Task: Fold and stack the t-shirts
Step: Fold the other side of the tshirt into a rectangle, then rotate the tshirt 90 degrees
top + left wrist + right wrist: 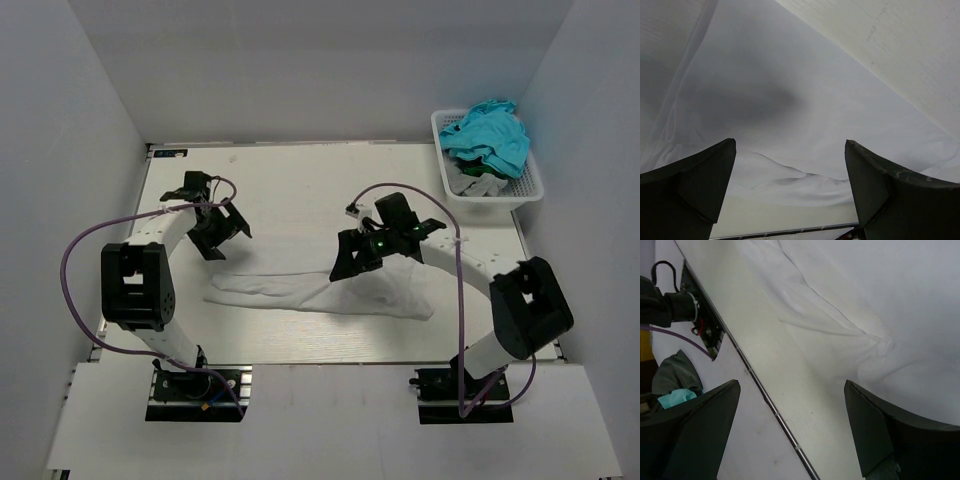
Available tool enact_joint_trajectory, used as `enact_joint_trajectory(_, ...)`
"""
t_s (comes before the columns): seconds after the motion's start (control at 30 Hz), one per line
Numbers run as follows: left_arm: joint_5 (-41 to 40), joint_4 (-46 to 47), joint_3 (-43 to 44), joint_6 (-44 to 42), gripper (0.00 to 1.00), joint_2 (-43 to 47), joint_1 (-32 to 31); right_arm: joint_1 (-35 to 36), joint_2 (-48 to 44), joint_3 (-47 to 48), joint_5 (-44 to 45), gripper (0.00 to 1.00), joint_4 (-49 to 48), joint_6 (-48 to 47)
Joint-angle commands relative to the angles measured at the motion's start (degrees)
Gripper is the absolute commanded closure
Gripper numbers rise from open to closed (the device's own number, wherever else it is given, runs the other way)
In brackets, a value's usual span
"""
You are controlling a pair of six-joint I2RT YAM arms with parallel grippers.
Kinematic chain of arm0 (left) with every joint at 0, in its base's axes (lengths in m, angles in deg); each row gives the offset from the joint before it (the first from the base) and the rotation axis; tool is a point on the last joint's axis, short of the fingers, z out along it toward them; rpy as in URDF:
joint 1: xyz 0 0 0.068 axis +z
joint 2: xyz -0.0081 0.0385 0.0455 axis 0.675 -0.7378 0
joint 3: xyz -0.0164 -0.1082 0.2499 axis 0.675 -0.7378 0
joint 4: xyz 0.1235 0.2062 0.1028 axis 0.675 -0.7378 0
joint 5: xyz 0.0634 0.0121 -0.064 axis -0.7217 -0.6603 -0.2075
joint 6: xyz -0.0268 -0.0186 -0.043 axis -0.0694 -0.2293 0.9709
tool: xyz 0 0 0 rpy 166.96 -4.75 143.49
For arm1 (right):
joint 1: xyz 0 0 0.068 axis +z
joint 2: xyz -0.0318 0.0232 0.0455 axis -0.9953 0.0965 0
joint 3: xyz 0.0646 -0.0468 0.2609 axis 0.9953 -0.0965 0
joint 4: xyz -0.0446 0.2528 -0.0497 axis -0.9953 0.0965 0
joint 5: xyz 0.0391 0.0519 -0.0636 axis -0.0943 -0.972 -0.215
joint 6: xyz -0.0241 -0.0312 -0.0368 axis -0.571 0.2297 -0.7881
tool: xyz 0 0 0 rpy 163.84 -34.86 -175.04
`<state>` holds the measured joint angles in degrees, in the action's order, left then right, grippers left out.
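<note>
Both grippers are spread and hold nothing. Your left gripper (217,231) hovers over the white t-shirt (320,296) at its left end; your right gripper (356,256) is over its middle, so it's nearer. The shirt lies bunched mid-table (290,185), long axis left-right. The basket (527,193) at far right holds a teal shirt (490,135) and grey garments.

A white slotted basket (528,186) sits at the far right corner of the pale table (290,180).
</note>
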<state>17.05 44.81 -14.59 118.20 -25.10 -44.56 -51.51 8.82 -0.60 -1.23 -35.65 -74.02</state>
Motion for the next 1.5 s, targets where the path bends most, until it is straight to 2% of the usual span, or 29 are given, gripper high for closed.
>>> enact_joint_trajectory(0.0, 1.7, 0.7, 0.4, -0.4, 0.00, 1.6, -0.4, -1.0, -4.7, -0.3, 0.3, 0.10, 1.0, 1.7)
enact_joint_trajectory(0.23, 4.0, 3.2, -0.8, 0.1, 0.00, 2.2, -1.0, -5.9, -7.8, -13.1, -0.4, 0.10, -4.8, 5.7)
enact_joint_trajectory(0.37, 3.3, 3.7, -3.5, 0.1, 0.00, 1.5, -1.5, -8.4, -4.5, -19.4, -1.3, 0.10, -10.4, 7.5)
enact_joint_trajectory(0.5, -2.5, 1.3, -7.8, 2.4, 0.00, 0.8, -2.2, -10.4, 2.3, -20.2, 0.1, 0.10, -13.1, 7.5)
enact_joint_trajectory(0.6, -9.2, -0.9, -11.3, 5.9, 0.00, 1.7, -4.3, -11.2, 7.6, -16.7, 5.0, 0.10, -12.1, 6.9)
enact_joint_trajectory(0.7, -8.6, 1.5, -16.9, 7.5, 0.00, 4.5, -6.1, -11.5, 12.3, -9.0, 11.6, 0.10, -9.2, 6.7)
enact_joint_trajectory(0.73, -8.1, 1.5, -17.9, 7.5, 0.00, 4.5, -7.4, -11.4, 15.2, -2.6, 12.6, 0.10, -7.3, 6.7)
enact_joint_trajectory(0.8, -5.5, 0.9, -19.4, 7.5, 0.00, 4.5, -9.0, -11.4, 19.3, 1.9, 14.3, 0.10, -5.4, 6.4)
enact_joint_trajectory(0.9, 0.3, -0.3, -20.1, 8.0, 0.00, 4.5, -13.6, -11.5, 27.3, 18.5, 18.7, 0.10, -3.2, 5.4)
enact_joint_trajectory(0.93, 4.2, -0.3, -20.1, 7.1, 0.00, 4.5, -15.0, -11.3, 33.6, 22.3, 19.7, 0.10, -1.8, 4.6)
enact_joint_trajectory(0.97, 5.8, -0.3, -20.1, 5.8, 0.00, 4.5, -18.0, -11.2, 35.9, 34.7, 19.7, 0.10, 1.0, 2.9)
enact_joint_trajectory(1.0, 7.4, -1.1, -18.2, 4.4, 0.00, 4.5, -19.1, -11.0, 38.0, 39.0, 19.4, 0.10, 2.1, 1.6)
enact_joint_trajectory(1.03, 8.9, -3.4, -16.7, 0.6, 0.00, 4.0, -20.2, -10.9, 42.5, 43.4, 18.8, 0.10, 3.1, -1.5)
enact_joint_trajectory(1.07, 15.1, -3.4, -15.1, -2.2, 0.00, 4.0, -22.1, -10.9, 46.7, 56.9, 15.9, 0.10, 5.4, -5.7)
enact_joint_trajectory(1.13, 27.2, -2.8, -12.1, -8.0, 0.00, 3.2, -24.0, -11.4, 51.7, 66.4, 14.1, 0.10, 10.4, -12.7)
enact_joint_trajectory(1.17, 29.5, -2.1, -11.1, -8.9, 0.00, 3.8, -25.9, -11.8, 53.4, 74.5, 14.1, 0.10, 13.7, -20.5)
enact_joint_trajectory(1.2, 30.6, -2.1, -10.1, -9.6, 0.00, 4.7, -26.6, -11.9, 52.6, 78.3, 15.7, 0.10, 14.4, -22.5)
enact_joint_trajectory(1.27, 27.4, -5.0, -5.4, -12.3, 0.00, 4.7, -27.8, -11.7, 47.3, 75.4, 18.7, 0.10, 10.6, -26.6)
enact_joint_trajectory(1.33, 20.7, -8.9, 0.8, -13.6, 0.00, 4.7, -27.8, -11.4, 38.9, 61.6, 18.6, 0.10, -0.5, -26.9)
enact_joint_trajectory(1.37, 18.2, -8.9, 2.5, -13.6, 0.00, 4.7, -27.8, -11.4, 32.0, 58.1, 17.3, 0.10, -3.3, -25.4)
enact_joint_trajectory(1.4, 13.2, -9.5, 3.9, -13.6, 0.00, 4.7, -27.8, -11.4, 29.5, 49.8, 16.6, 0.10, -9.6, -23.6)
enact_joint_trajectory(1.47, 7.8, -11.0, 7.1, -13.0, 0.00, 4.7, -27.8, -11.5, 23.6, 46.3, 15.7, 0.10, -11.5, -20.7)
